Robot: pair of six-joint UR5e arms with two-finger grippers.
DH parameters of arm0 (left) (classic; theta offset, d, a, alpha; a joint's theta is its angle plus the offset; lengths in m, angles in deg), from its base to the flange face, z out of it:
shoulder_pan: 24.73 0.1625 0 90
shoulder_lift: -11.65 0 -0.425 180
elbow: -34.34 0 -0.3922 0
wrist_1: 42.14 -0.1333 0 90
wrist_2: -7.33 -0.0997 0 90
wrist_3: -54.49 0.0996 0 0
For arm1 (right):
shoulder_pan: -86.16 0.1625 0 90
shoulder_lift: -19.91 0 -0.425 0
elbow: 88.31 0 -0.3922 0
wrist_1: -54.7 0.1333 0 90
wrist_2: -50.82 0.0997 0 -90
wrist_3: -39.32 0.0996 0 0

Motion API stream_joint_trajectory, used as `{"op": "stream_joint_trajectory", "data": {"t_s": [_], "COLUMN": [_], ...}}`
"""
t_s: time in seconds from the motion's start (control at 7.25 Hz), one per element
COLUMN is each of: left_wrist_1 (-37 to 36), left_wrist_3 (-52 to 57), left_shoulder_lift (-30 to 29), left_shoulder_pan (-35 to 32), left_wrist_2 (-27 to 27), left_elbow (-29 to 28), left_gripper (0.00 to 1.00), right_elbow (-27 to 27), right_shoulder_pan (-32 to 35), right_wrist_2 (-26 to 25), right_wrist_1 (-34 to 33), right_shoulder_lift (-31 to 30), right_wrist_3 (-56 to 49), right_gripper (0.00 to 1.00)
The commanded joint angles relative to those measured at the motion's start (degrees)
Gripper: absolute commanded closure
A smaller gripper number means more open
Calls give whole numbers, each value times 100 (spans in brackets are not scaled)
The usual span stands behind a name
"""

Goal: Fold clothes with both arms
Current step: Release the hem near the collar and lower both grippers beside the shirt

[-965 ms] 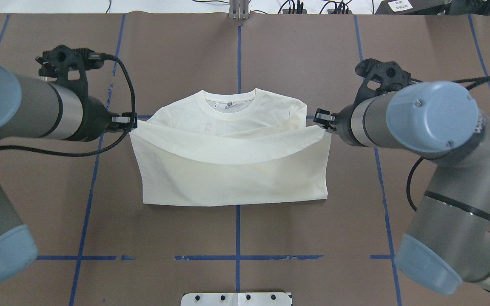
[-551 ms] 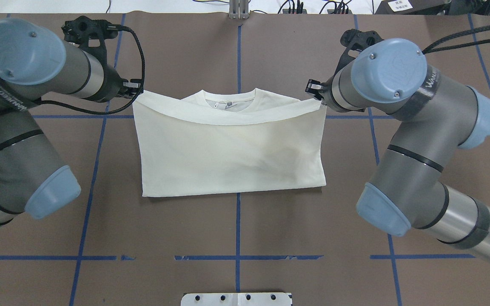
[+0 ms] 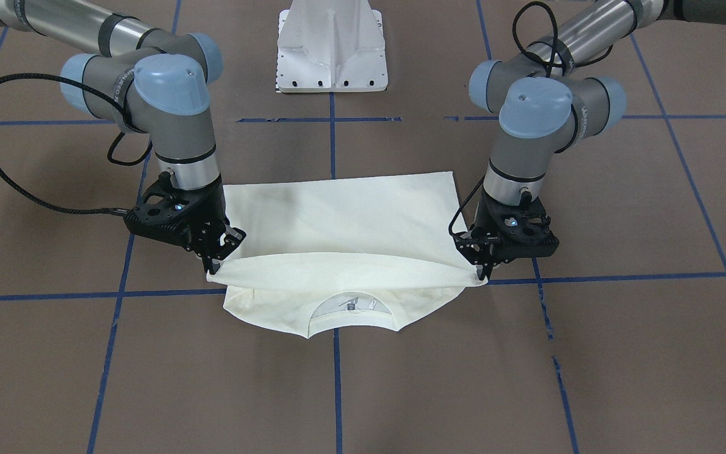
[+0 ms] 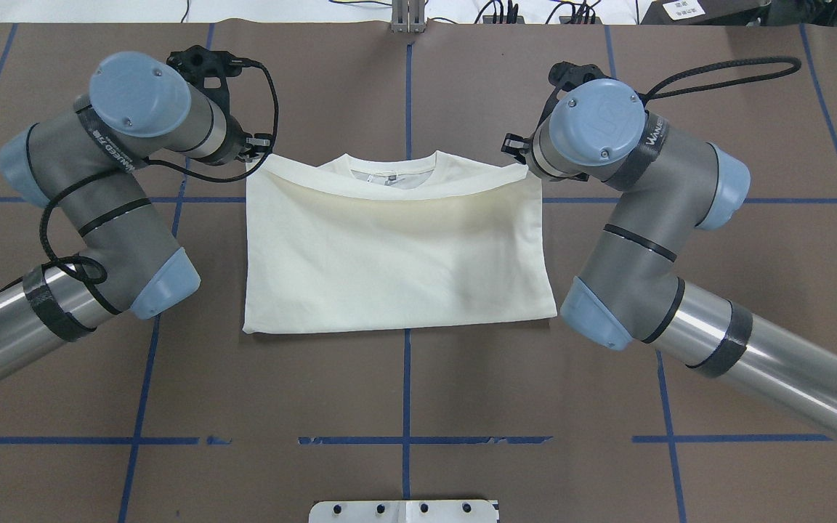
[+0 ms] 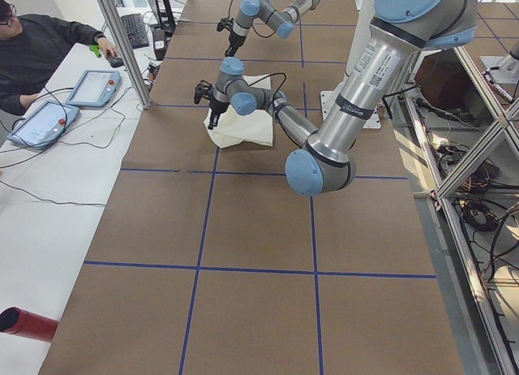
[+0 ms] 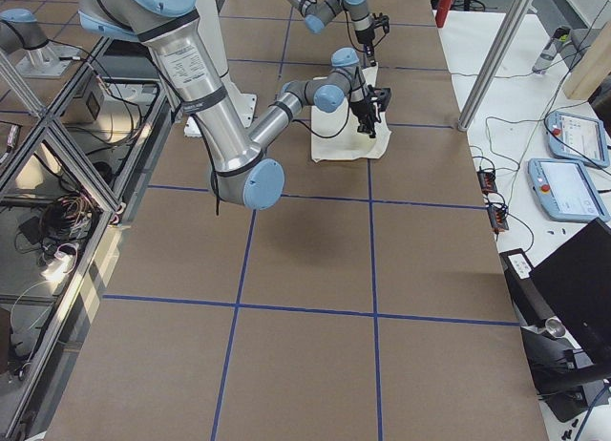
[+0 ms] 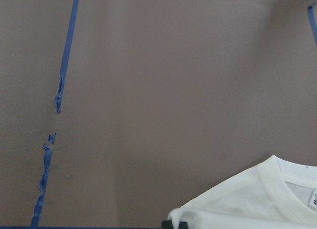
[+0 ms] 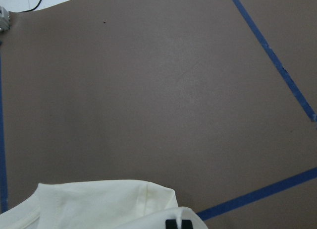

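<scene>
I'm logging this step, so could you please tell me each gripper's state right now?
Left gripper: closed on one corner of the T-shirt.
Right gripper: closed on its other corner.

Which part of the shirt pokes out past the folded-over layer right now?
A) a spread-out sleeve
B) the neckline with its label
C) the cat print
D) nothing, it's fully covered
B: the neckline with its label shows beyond the folded edge of the T-shirt, which the left claw and right claw pinch at its two corners; no print or spread sleeve is visible.
</scene>
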Motion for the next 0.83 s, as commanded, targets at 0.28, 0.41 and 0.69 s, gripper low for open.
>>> {"op": "stream_joint_trajectory", "data": {"t_s": [0.28,0.41,0.69], "left_wrist_1": [188,458,689], "left_wrist_3": [1,53,448], "left_shoulder_lift": [37,176,570], "left_shoulder_pan": [248,248,257], "left_wrist_2": [-1,-10,25], "left_elbow": [-258,-232,378], "left_gripper": [87,1,0], "right_elbow": [-632,-703,-451], "right_shoulder_pan": [-33,-60,1], "right_wrist_2": [-74,-135,143], "right_wrist_1": [109,179,250], "right_shoulder_lift": [180,286,314], "right_wrist_3": [-9,-9,-498], "right_gripper": [13,0,0]}}
